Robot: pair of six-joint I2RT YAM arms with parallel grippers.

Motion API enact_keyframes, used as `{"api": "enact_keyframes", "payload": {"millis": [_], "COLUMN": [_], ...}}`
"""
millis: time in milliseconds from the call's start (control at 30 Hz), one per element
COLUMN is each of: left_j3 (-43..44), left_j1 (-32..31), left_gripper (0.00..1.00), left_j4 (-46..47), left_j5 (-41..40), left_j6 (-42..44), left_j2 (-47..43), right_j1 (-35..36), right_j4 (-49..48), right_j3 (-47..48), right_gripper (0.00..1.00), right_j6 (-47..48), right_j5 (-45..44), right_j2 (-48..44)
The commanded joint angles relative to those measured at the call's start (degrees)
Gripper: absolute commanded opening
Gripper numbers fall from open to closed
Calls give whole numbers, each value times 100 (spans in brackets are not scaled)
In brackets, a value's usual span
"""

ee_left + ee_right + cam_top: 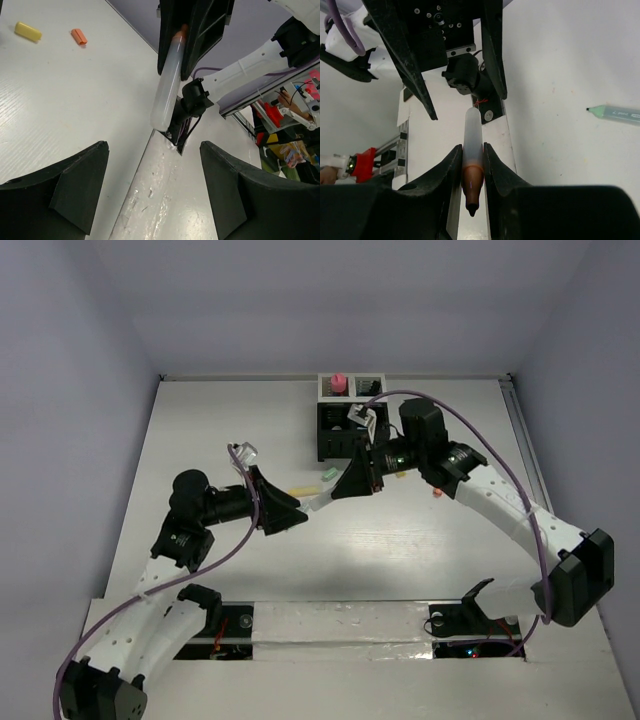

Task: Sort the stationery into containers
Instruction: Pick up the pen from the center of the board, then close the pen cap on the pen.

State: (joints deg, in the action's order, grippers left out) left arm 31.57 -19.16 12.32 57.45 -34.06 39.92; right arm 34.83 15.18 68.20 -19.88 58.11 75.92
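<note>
While both my arms stretch high over the table (200, 410) and face each other near its middle, right gripper (472, 150) pinched tight on a marker (472, 131), frosted white barrel, orange tip between my fingers, left gripper (152, 150) spread wide near its free end, holding nothing.

I see a frosted-white marker (472, 131), orange-tipped; toward 10 o'clock, 1 yellow cap (27, 31), 1 orange cap (79, 36).
</note>
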Motion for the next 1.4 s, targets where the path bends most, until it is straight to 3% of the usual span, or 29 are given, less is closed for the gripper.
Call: {"api": "enact_keyframes", "payload": {"millis": [0,100,200,233,600,800,933,967,1033,1067,1167,1200,1300,1367], "left_j3": [24,-11,-11,15,77,147,279,305,349,376,446,472,499,499], "left_j1": [-79,-141,-255,-307,-536,-589,-589,-589,-589,-589,-589,-589,-589,-589], "left_gripper": [70,67,56,46,27,0,0,0,0,0,0,0,0,0], "left_j4": [289,333,324,176,-18,-159,-439,-528,-660,-695,-950,-1029,-1223,-1389], "left_j5": [205,223,214,205,109,-41,-339,-531,-690,-883,-1515,-1692,-2193,-2465], "left_j6": [76,93,128,241,471,620,839,901,971,1007,1103,1147,1183,1218], "left_j2": [94,226,288,323,323,323,288,253,140,95,-81,-107,-265,-344], "right_j1": [287,507,578,630,630,630,683,683,683,683,595,508,253,-9], "right_j4": [134,152,143,248,565,837,917,934,917,847,557,521,-14,-181], "right_j3": [334,509,667,824,1142,1344,1415,1415,1371,1319,1082,1029,371,45], "right_gripper": [0,0,0,0,0,0,0,7,30,55,93,99,100,100], "right_j6": [116,168,204,265,459,608,687,705,792,801,696,670,302,116], "right_j5": [263,193,192,210,140,104,52,8,-367,-553,-1204,-1423,-2886,-3392], "right_j2": [334,572,792,993,1241,1346,1434,1417,1303,1085,611,486,-181,-498]}}
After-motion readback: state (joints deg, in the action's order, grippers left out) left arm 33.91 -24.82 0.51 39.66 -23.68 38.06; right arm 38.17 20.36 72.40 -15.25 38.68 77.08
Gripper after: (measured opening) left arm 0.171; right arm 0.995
